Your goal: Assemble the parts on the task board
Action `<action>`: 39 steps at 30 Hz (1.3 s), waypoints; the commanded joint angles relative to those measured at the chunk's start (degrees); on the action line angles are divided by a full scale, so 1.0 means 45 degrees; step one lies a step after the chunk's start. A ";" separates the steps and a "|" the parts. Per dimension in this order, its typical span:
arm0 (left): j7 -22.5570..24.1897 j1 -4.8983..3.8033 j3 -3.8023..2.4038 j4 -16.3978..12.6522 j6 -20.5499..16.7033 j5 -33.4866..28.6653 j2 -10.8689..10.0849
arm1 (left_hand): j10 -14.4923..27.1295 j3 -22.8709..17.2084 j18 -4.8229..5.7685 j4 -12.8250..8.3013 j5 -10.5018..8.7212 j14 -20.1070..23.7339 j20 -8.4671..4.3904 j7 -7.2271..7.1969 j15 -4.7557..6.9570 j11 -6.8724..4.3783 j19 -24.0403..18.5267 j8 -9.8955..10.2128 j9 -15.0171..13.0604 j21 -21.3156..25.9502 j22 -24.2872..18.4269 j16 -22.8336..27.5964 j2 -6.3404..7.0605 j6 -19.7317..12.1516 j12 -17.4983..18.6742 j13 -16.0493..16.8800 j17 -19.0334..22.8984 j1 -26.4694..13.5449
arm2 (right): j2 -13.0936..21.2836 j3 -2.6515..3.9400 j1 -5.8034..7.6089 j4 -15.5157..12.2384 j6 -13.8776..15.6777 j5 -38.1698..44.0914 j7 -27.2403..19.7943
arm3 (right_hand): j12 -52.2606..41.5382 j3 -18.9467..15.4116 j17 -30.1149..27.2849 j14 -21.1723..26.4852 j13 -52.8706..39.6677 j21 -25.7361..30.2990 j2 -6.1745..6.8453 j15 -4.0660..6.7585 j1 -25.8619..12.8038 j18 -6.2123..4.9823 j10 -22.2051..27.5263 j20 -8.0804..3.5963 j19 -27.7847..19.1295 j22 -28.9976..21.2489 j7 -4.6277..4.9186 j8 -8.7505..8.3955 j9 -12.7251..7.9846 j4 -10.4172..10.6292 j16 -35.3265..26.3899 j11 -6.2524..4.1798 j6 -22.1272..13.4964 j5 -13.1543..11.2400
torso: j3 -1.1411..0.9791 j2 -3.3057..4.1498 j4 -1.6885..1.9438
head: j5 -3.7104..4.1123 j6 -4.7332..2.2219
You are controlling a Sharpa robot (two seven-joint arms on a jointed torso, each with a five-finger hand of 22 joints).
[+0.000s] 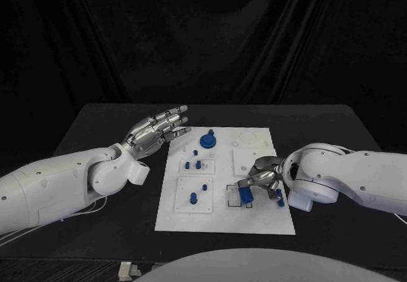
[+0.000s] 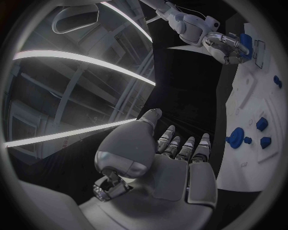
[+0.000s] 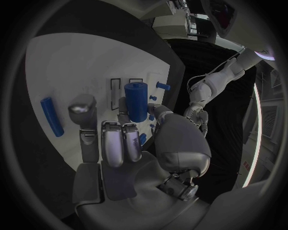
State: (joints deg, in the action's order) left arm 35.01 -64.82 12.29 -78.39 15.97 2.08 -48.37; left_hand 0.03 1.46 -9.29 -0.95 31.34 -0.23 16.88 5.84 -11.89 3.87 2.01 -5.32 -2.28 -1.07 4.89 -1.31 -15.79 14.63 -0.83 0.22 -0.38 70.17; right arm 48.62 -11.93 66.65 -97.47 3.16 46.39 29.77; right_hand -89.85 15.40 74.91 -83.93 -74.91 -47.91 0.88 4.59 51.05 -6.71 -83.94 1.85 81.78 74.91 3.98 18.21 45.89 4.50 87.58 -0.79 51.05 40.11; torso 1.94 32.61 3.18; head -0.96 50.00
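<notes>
**Hands at the task board**

While you view the black table [image 1: 105, 129] from the head camera, note the white task board [image 1: 260, 216] at its centre. Your left hand [image 1: 156, 131] hovers beside the board's far left corner, fingers spread and extended, grasping nothing. Your right hand [image 1: 261, 180] sits over the board's near right area, fingers curled around a blue cylinder [image 3: 137, 101], held on its side above a rectangular slot. A round blue part [image 1: 207, 140] stands near the far edge, small blue pegs [image 1: 196, 165] lie mid-board, and a blue rod [image 3: 52, 116] lies flat just beside the right hand.
</notes>
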 commanded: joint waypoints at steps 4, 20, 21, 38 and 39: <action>0.0109 0.0017 -0.0016 0.0009 0.0225 -0.0080 0.0030 | -0.0009 -0.0021 0.0106 -0.0081 0.0042 -0.0019 -0.0006 0.0097 -0.0097 0.0104 0.0087 -0.0037 0.0003 -0.0031 -0.0019 -0.0053 -0.0026 -0.0016 0.0023 -0.0003 -0.0013 -0.0151 | -0.0143 0.0001 -0.0107 0.0118 0.0415 -0.0009 -0.0058 | -0.0033 0.0499 0.1960 -0.1076 -0.3353 0.0240 -0.0016 -0.0098 -0.0218 -0.0107 -0.1347 0.0020 -0.0138 0.1154 0.0003 0.0018 -0.0123 -0.0487 -0.0098 0.0099 -0.0161 -0.0833 | -0.0005 -0.0001 -0.0011 | -0.0003 -0.0001; 0.0093 0.0021 -0.0016 0.0041 0.0280 -0.0080 0.0059 | -0.0009 -0.0029 0.0113 -0.0091 0.0041 -0.0018 -0.0006 0.0099 -0.0104 0.0106 0.0092 -0.0036 0.0005 -0.0033 -0.0010 -0.0046 -0.0030 -0.0024 0.0023 -0.0003 -0.0011 -0.0163 | -0.0446 0.0001 -0.0254 0.0267 0.0145 0.0013 0.0046 | -0.0033 0.0059 0.1517 -0.0972 -0.3353 0.1276 -0.0014 -0.0218 -0.0207 -0.0251 -0.1347 0.0134 -0.0405 0.0884 0.0156 -0.0003 -0.0554 -0.0089 -0.0317 0.0240 -0.0561 -0.2420 | -0.0005 -0.0006 -0.0007 | -0.0016 -0.0001; 0.0090 0.0021 -0.0016 0.0042 0.0281 -0.0080 0.0059 | -0.0009 -0.0029 0.0113 -0.0091 0.0041 -0.0018 -0.0006 0.0099 -0.0104 0.0106 0.0092 -0.0036 0.0005 -0.0033 -0.0010 -0.0046 -0.0030 -0.0024 0.0023 -0.0003 -0.0011 -0.0163 | -0.0454 0.0001 -0.0257 0.0269 0.0129 0.0014 0.0056 | -0.0033 -0.0029 0.1503 -0.0969 -0.3353 0.1325 -0.0002 -0.0226 -0.0231 -0.0256 -0.1347 0.0143 -0.0410 0.0870 0.0162 0.0013 -0.0602 -0.0018 -0.0324 0.0247 -0.0584 -0.2708 | -0.0005 -0.0005 -0.0008 | -0.0014 -0.0001; -0.0014 0.0025 -0.0016 0.0043 0.0326 -0.0080 0.0062 | -0.0009 -0.0040 0.0120 -0.0103 0.0042 -0.0019 -0.0006 0.0102 -0.0113 0.0111 0.0094 -0.0036 0.0005 -0.0034 -0.0008 -0.0051 -0.0035 -0.0028 0.0029 -0.0005 -0.0012 -0.0176 | -0.0527 0.0001 -0.0308 0.0337 -0.0249 0.0170 0.0275 | -0.0033 -0.1105 0.1309 -0.0931 -0.3353 0.1834 0.0026 -0.0237 -0.0327 -0.0317 -0.1347 0.0165 -0.0430 0.0725 0.0170 0.0373 -0.0982 0.0573 -0.0409 0.0258 -0.0804 -0.5592 | -0.0006 -0.0005 -0.0007 | -0.0040 -0.0001; -0.0020 0.0025 -0.0016 0.0042 0.0328 -0.0080 0.0061 | -0.0009 -0.0040 0.0120 -0.0103 0.0042 -0.0019 -0.0006 0.0102 -0.0113 0.0111 0.0094 -0.0036 0.0005 -0.0034 -0.0008 -0.0051 -0.0035 -0.0028 0.0029 -0.0005 -0.0012 -0.0176 | -0.0529 0.0001 -0.0311 0.0338 -0.0253 0.0176 0.0281 | -0.0033 -0.1124 0.1305 -0.0930 -0.3353 0.1849 0.0021 -0.0237 -0.0328 -0.0319 -0.1347 0.0165 -0.0432 0.0721 0.0169 0.0381 -0.0987 0.0584 -0.0410 0.0258 -0.0806 -0.5628 | -0.0006 -0.0004 -0.0008 | -0.0042 -0.0001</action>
State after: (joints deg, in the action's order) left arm 34.56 -64.78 12.27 -78.11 16.63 2.08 -48.20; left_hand 0.03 1.31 -9.29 -1.10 31.34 -0.44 16.88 5.84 -12.09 3.87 2.01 -5.32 -2.28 -1.07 4.87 -1.31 -16.02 14.64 -0.83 0.22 -0.36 69.94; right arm 46.40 -11.81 65.63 -95.82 3.31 46.99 30.01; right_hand -89.85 10.59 74.91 -83.90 -74.94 -39.93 0.97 3.84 50.30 -7.63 -83.98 2.57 80.25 74.95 4.70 19.73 41.43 7.12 86.07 0.05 47.88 14.98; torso 1.92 32.59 3.13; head -1.07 50.00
